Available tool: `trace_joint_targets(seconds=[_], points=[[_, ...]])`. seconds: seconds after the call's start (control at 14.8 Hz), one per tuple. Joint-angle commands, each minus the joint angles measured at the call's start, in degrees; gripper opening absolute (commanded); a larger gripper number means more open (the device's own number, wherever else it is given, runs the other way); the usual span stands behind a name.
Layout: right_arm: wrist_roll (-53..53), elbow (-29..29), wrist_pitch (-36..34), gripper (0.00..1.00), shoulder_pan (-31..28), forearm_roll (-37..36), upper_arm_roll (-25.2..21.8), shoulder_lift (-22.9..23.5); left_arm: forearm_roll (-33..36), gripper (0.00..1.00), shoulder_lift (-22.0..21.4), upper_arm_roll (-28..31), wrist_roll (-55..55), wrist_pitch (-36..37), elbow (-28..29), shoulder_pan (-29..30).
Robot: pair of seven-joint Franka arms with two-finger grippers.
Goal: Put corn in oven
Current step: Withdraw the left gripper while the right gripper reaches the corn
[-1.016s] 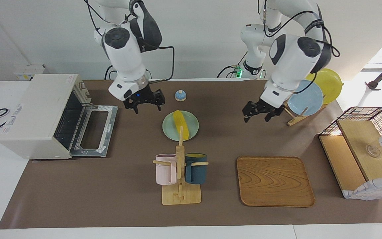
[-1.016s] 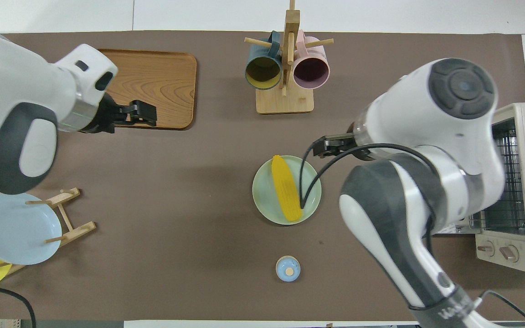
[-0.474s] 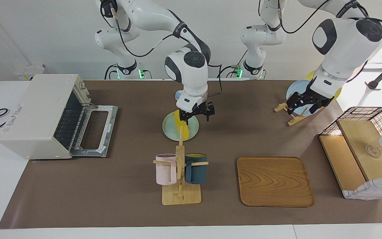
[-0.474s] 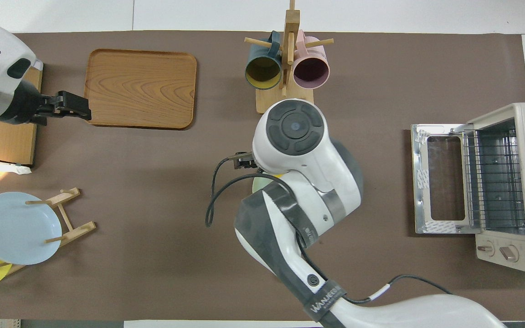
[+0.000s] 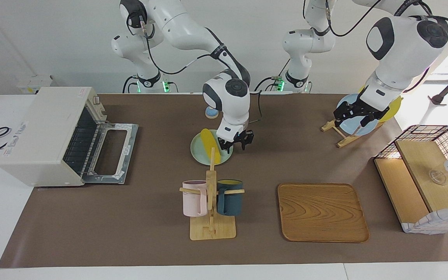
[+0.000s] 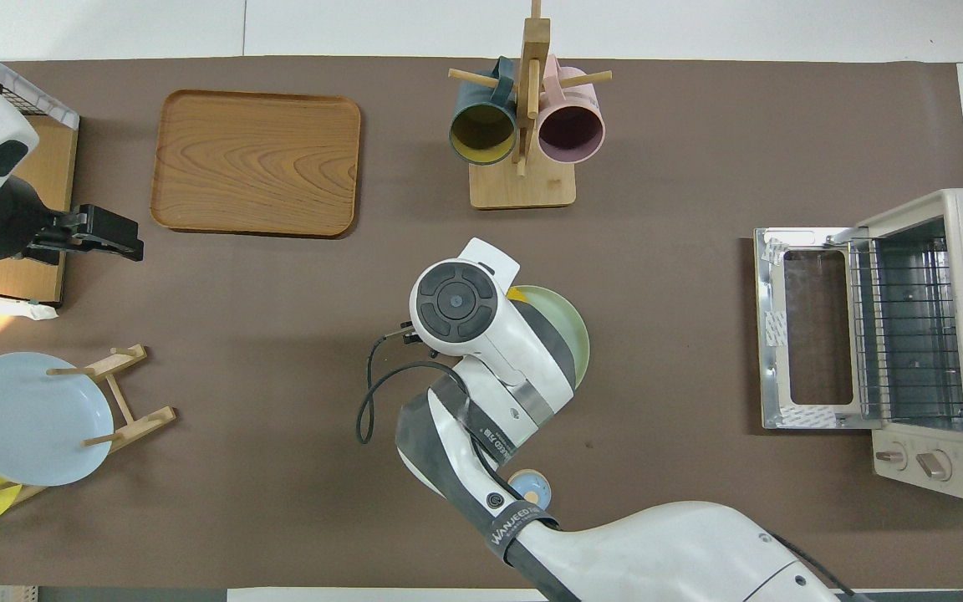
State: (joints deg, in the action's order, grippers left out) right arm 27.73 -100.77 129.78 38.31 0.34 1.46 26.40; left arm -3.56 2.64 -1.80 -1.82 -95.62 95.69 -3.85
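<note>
– Where is the corn (image 5: 209, 145) being kept?
– It is lying on the pale green plate (image 5: 198, 151), in the middle of the facing view, partly hidden by the mug stand (image 5: 210, 202).
– And the right gripper (image 5: 235, 142)?
– It is being held low beside the corn, fingers apart, nothing gripped.
– The oven (image 5: 49, 136)?
– At middle left, door down.
– The left gripper (image 5: 351, 115)?
– It is waiting open at upper right, high between the plate rack (image 5: 338, 132) and the wooden tray.

"WANJEED" — right arm (image 6: 523, 518) band
</note>
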Motion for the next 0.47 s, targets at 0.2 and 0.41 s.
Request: trace_joint_targets(seconds=[0.2,0.41], points=[[1.09,-6.19,1.36,0.04,0.62,-0.87,-0.22,-3.55,4.61,1.00,-2.90,2.32,0.41,6.13,-2.43,-5.19],[3.20,-5.66,0.57,0.00,0.80,-0.87,-0.22,-3.55,4.70,1.00,-4.92,3.21,0.77,7.46,-1.22,-5.64]])
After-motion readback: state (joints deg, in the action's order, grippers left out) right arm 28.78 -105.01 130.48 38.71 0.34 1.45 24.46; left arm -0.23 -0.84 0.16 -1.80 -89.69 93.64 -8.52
